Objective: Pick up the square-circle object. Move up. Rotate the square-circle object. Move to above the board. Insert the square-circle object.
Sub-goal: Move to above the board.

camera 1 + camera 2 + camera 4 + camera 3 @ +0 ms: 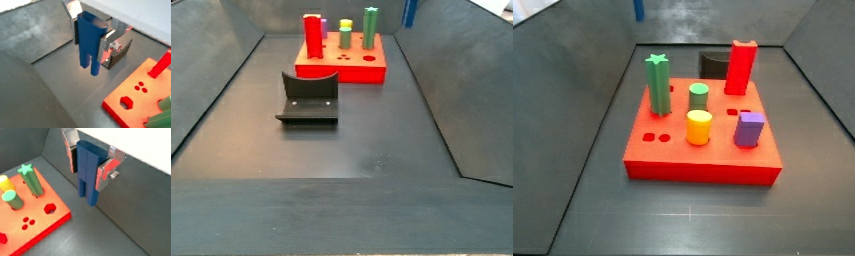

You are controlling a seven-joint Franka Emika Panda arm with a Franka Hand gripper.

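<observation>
The pincer (88, 159) pinches the blue peg (88, 175) by its upper part; the peg hangs lengthwise, free end pointing down, beside the red board (40, 223).

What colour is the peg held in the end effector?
Dark blue. The square-circle object, clamped in the end effector above the floor, shows best in a wrist view.

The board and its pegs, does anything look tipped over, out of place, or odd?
Nothing stands out. On the board, all pegs stand upright in both side views. The gripper holds the square-circle object upright between its fingers, above the floor beside the board.
</observation>
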